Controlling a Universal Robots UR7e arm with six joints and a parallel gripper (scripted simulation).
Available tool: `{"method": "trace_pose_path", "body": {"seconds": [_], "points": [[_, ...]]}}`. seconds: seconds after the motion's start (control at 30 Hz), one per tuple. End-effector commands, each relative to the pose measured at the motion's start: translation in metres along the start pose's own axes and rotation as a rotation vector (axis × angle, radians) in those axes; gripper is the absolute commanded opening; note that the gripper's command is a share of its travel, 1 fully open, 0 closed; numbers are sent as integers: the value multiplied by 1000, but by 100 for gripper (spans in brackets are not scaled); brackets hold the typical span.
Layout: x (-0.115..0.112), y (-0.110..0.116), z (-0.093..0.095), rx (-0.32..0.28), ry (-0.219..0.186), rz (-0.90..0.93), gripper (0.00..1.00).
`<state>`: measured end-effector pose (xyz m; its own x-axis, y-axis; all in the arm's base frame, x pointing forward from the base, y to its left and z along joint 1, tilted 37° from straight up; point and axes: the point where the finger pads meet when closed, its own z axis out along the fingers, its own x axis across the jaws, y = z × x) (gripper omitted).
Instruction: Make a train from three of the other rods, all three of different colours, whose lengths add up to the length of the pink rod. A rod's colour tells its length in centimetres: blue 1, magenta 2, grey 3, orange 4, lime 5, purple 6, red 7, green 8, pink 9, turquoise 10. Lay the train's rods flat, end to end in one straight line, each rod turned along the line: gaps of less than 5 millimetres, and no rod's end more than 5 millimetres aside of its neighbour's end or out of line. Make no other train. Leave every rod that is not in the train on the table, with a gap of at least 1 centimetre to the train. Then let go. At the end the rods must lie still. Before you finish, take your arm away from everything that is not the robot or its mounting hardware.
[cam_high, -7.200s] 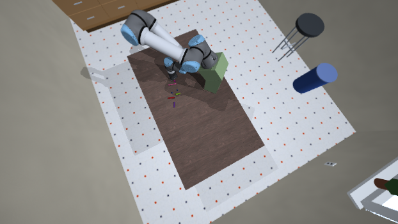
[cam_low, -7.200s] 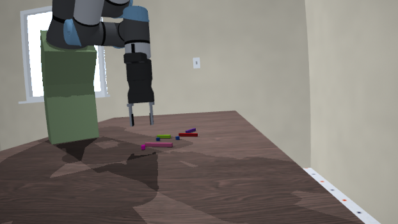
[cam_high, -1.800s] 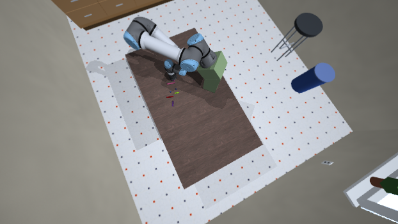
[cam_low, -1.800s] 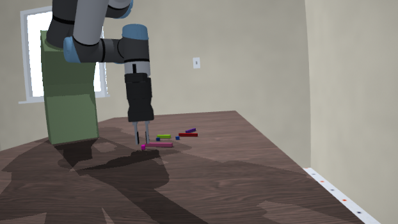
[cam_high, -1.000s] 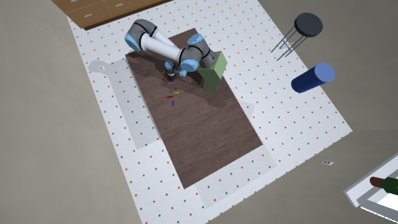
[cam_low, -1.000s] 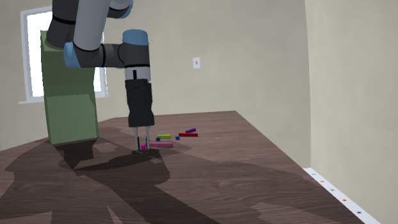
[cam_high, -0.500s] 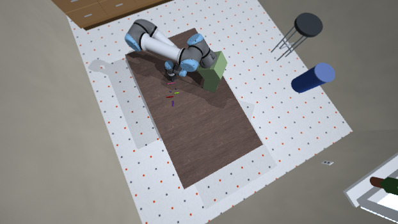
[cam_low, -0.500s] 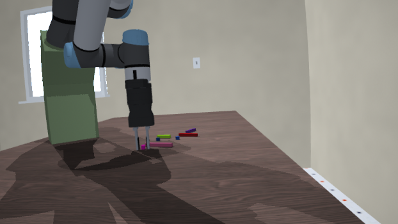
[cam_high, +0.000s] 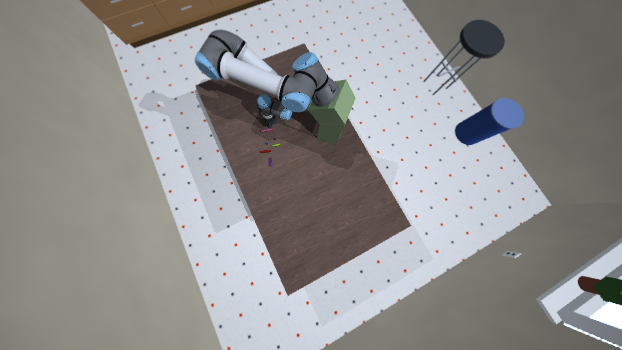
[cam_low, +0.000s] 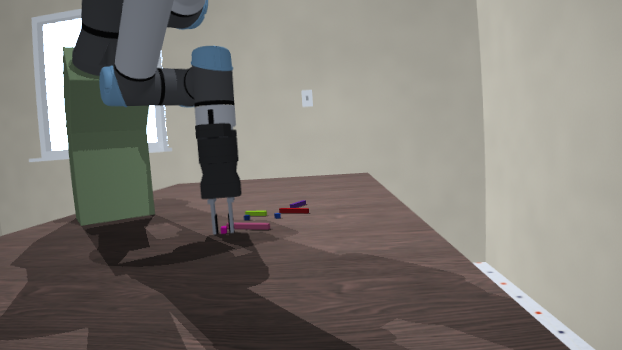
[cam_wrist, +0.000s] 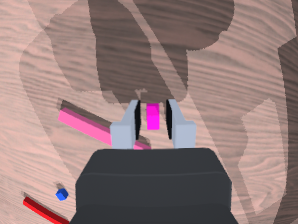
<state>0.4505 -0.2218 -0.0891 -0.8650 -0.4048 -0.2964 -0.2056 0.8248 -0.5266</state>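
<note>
On the table top (cam_high: 320, 200) (cam_low: 400, 280) (cam_wrist: 240, 55) there are 7 rods: 2 blue rods (cam_low: 247, 217), 1 magenta rod (cam_low: 224, 230) (cam_wrist: 153, 117), 1 lime rod (cam_high: 276, 145) (cam_low: 256, 213), 1 purple rod (cam_high: 270, 162) (cam_low: 298, 204), 1 red rod (cam_high: 265, 151) (cam_low: 294, 211) (cam_wrist: 45, 210) and 1 pink rod (cam_high: 267, 130) (cam_low: 251, 226) (cam_wrist: 85, 126). Near it, there is 1 stool (cam_high: 481, 39).

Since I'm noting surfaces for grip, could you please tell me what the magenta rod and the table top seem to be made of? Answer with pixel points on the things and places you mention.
Magenta rod (cam_low: 224, 230) (cam_wrist: 153, 117): perhaps painted wood or plastic, evenly coloured, without visible grain.
Table top (cam_high: 320, 200) (cam_low: 350, 300): apparently wood or wood-look laminate, given its brown streaks.
</note>
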Motion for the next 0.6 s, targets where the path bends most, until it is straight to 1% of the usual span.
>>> {"method": "trace_pose_path", "body": {"seconds": [0.0,0.13,0.17,0.57], "points": [[0,0,0,1,-1,0,54],[0,0,0,1,-1,0,54],[0,0,0,1,-1,0,24],[0,0,0,1,-1,0,24]]}}
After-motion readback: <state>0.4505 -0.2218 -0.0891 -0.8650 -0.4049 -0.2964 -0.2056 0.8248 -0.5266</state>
